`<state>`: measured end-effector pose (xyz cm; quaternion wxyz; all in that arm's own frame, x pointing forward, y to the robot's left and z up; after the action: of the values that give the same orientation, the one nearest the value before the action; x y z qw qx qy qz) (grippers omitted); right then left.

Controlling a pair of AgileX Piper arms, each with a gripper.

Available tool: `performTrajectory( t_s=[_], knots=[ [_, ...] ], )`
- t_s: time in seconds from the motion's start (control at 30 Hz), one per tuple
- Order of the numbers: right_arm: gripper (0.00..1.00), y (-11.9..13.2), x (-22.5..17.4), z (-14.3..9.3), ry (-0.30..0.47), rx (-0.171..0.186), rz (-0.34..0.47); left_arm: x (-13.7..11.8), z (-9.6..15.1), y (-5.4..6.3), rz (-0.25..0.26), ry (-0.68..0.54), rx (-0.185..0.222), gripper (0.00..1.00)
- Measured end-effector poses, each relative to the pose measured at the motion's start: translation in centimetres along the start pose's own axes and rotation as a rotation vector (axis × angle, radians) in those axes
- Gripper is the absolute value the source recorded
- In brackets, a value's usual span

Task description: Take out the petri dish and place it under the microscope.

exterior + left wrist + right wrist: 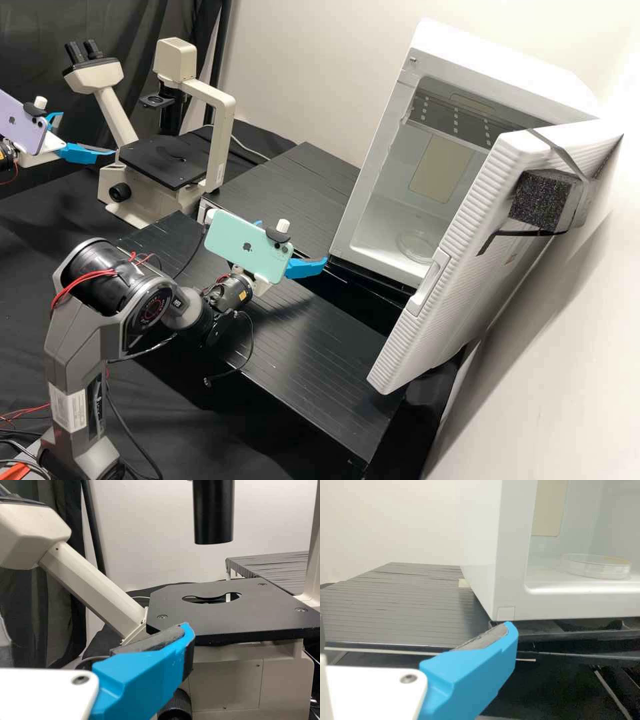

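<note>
1. High view: farthest back, looking forward and down over the worktop (320, 373).
2. Left wrist view: close, facing the microscope (221, 120), shared with high.
3. Right wrist view: close, low, facing the white cabinet (493, 60), also shared with high.

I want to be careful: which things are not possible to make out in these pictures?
Petri dish: contents unclear in right wrist view, seen nearly edge-on.
Cabinet interior: partly behind the open door, high view.
Microscope head: cut off by left edge, left wrist view.
Focus knob: partly behind the blue finger, left wrist view.
</note>
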<state>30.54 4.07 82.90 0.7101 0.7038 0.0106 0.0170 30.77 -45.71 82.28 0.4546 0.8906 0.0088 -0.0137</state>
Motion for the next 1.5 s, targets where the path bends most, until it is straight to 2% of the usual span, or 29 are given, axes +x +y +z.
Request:
performTrajectory(
  t_s=[0.3, 0.4, 0.53, 0.67, 0.87, 0.97, 1.13, 1.37, 1.5],
  knots=[
    [1.0, 0.0, 0.0, 0.0, 0.0, 0.0, 0.0, 0.0, 0.0, 0.0, 0.0, 0.0, 0.0, 1.0],
    [1.0, 0.1, -0.8, 0.7, -0.003, -0.014, 0.005, 0.0, 0.0, 0.0, 0.0, 0.0, 0.0, 1.0],
    [1.0, 1.1, -3.1, 2.1, 0.002, -0.026, 0.052, 0.0, 0.0, 0.0, 0.0, 0.0, 0.0, 1.0],
    [1.0, 2.6, -5.0, 3.6, 0.015, -0.014, 0.119, 0.0, 0.0, 0.0, 0.0, 0.0, 0.0, 1.0],
    [1.0, 5.8, -5.9, 6.2, -0.045, -0.006, 0.215, 0.0, 0.0, 0.0, 0.0, 0.0, 0.0, 1.0],
    [1.0, 7.1, -5.1, 7.2, -0.063, -0.012, 0.256, 0.0, 0.0, 0.0, 0.0, 0.0, 0.0, 1.0],
    [1.0, 9.3, -2.4, 8.4, -0.048, -0.03, 0.305, 0.0, 0.0, 0.0, 0.0, 0.0, 0.0, 1.0],
    [1.0, 11.3, 1.6, 9.6, -0.047, -0.013, 0.314, 0.0, 0.0, 0.0, 0.0, 0.0, 0.0, 1.0],
    [1.0, 12.2, 3.9, 10.3, -0.047, 0.0, 0.289, 0.0, 0.0, 0.0, 0.0, 0.0, 0.0, 1.0]
  ],
)
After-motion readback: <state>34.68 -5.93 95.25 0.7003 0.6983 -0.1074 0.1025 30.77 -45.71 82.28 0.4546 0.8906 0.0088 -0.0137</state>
